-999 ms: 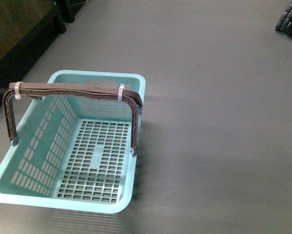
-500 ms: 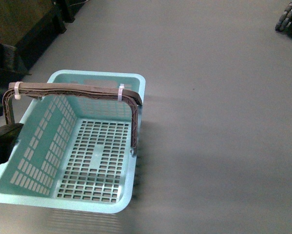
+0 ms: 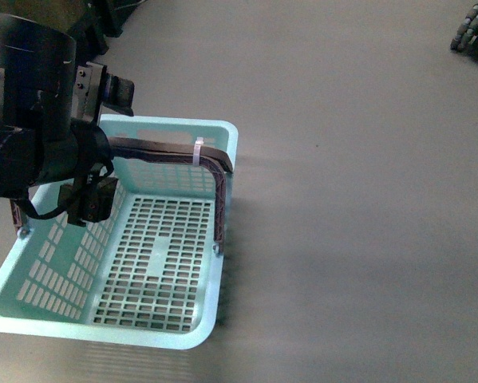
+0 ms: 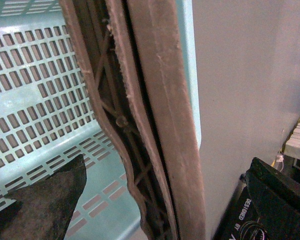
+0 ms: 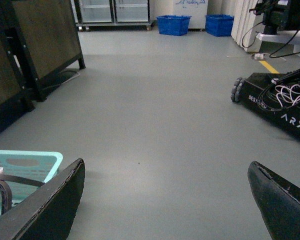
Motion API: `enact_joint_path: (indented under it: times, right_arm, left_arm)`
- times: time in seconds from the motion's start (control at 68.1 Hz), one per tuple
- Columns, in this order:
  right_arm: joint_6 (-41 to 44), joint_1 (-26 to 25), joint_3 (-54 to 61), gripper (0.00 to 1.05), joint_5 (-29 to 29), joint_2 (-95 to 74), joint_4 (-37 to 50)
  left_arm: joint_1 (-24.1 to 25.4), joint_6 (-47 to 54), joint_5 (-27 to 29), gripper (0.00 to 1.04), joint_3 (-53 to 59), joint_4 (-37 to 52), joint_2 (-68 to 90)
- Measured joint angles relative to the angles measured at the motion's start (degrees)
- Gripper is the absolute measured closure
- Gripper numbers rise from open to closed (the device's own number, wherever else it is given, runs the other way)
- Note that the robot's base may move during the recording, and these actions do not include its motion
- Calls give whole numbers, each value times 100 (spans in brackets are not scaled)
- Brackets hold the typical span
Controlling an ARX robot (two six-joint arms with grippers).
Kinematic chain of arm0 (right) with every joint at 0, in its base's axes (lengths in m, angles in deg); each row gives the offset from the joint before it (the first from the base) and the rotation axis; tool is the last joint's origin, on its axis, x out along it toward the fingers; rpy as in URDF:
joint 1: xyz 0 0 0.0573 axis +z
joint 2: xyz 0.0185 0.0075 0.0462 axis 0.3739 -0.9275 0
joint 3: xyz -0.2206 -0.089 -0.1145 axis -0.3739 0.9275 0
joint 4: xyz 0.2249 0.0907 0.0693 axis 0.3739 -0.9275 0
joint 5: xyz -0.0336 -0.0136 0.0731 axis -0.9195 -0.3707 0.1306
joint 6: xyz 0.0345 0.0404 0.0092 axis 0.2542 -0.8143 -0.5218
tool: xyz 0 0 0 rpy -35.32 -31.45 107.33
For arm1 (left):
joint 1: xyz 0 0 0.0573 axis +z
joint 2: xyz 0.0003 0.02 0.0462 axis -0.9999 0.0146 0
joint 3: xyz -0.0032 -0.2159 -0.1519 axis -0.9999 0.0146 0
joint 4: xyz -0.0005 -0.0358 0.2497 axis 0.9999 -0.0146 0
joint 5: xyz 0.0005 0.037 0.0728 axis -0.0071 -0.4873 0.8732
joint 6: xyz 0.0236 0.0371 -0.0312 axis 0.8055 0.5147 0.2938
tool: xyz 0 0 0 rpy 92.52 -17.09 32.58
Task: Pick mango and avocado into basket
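Hanging over the basket's (image 3: 87, 329) left wall, close by the brown handles (image 3: 167, 150), the left gripper (image 4: 165, 185) has its jaws spread wide. The handles run between them, not yet gripped.

The right gripper (image 5: 166, 170) is off the basket, facing out over the grey floor (image 3: 366, 199). Its jaws are also apart, but empty. My guess is that the left is held wide to grip the handles.

A white zip tie (image 3: 198, 150) binds the handles, and they stand as one arch across the basket's middle. I judge this keeps them from flopping over the opening.

Count:
- Basket: one, nothing lying on its slotted bottom.
- Handles: two.
- Ties: one showing; the arm covers the arch's other end.
- Mango: none in any view.
- Avocado: none in any view.
- Blue bins (image 5: 173, 25): two, far off.
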Motion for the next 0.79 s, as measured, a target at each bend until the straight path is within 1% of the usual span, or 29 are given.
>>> enact_joint_path:
  times: [0.264, 0.294, 0.514, 0.544, 0.661, 0.72, 0.749, 0.793]
  right_arm:
    - [-2, 0, 0, 9, 0, 0, 0]
    - [0, 0, 0, 9, 0, 0, 0]
    - [0, 0, 0, 9, 0, 0, 0]
    - [0, 0, 0, 9, 0, 0, 0]
    - [0, 0, 0, 9, 0, 0, 0]
    - [0, 0, 0, 9, 0, 0, 0]
    - [0, 0, 0, 9, 0, 0, 0]
    - [0, 0, 0, 9, 0, 0, 0]
  left_arm:
    - [9, -24, 0, 8, -529, -101, 319]
    - [11, -9, 0, 11, -570, -144, 337]
    - [52, 4, 17, 52, -844, -584, 514]
    - [63, 0, 20, 56, -848, -610, 522]
    - [136, -92, 15, 77, -841, -627, 520]
    - [157, -245, 15, 85, -817, -634, 514]
    - [181, -420, -76, 89, -785, -710, 450]
    - [190, -317, -140, 90, -680, -861, 313]
